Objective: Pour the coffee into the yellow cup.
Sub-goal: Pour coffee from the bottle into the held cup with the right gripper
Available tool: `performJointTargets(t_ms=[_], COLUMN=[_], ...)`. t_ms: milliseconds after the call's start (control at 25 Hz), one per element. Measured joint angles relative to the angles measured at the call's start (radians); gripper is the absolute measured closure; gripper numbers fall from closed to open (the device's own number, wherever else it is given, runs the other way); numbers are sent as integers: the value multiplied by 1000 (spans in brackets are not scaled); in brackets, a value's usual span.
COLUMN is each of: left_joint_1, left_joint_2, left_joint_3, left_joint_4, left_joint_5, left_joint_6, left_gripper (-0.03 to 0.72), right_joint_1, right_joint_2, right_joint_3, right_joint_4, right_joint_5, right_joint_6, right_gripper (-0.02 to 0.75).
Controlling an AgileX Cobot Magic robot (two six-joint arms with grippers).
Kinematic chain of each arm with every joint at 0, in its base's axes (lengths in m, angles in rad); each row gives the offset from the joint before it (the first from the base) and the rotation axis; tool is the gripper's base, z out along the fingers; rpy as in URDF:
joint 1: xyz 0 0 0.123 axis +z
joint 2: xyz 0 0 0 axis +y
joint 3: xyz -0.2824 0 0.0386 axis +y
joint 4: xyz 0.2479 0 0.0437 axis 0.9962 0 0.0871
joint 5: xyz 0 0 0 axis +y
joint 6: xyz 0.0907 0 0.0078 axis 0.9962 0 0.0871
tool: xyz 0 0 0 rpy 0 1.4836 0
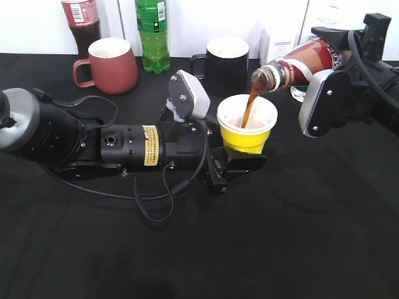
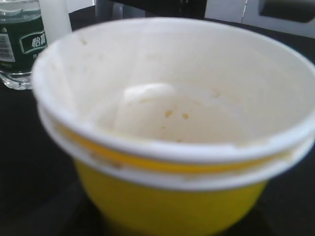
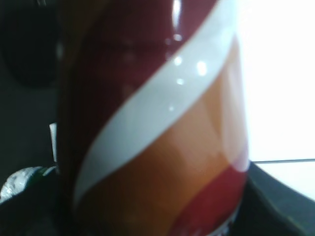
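The yellow cup (image 1: 247, 128) is above the black table, held at its base by my left gripper (image 1: 234, 163), which is shut on it. In the left wrist view the yellow cup (image 2: 177, 196) fills the frame with its white inside. My right gripper (image 1: 324, 93) is shut on the coffee bottle (image 1: 299, 67), tilted with its mouth over the cup. A brown stream of coffee (image 1: 249, 106) falls into the cup. The bottle's red-orange-white label (image 3: 162, 128) fills the right wrist view.
A dark-red mug (image 1: 112, 65), a green-labelled bottle (image 1: 153, 31), a cola bottle (image 1: 81, 22) and a black mug (image 1: 225, 62) stand at the back. A water bottle (image 2: 19, 44) shows at the left of the left wrist view. A cable (image 1: 156, 205) lies by the left arm.
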Motion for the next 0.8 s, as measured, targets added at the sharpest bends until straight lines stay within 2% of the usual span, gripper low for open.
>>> performJointTargets(t_ms=[600,800], left_joint_1=[0,0], left_joint_2=[0,0], left_joint_3=[0,0], left_joint_4=[0,0], left_joint_5=[3,6], left_joint_6=[0,0], left_gripper=[229,229], right_joint_1=[0,0], right_joint_2=[0,0], right_joint_3=[0,0], right_joint_4=[1,1], right_joint_5=[-53,-55], right_joint_6=[-12,-72], right_gripper=[203,203])
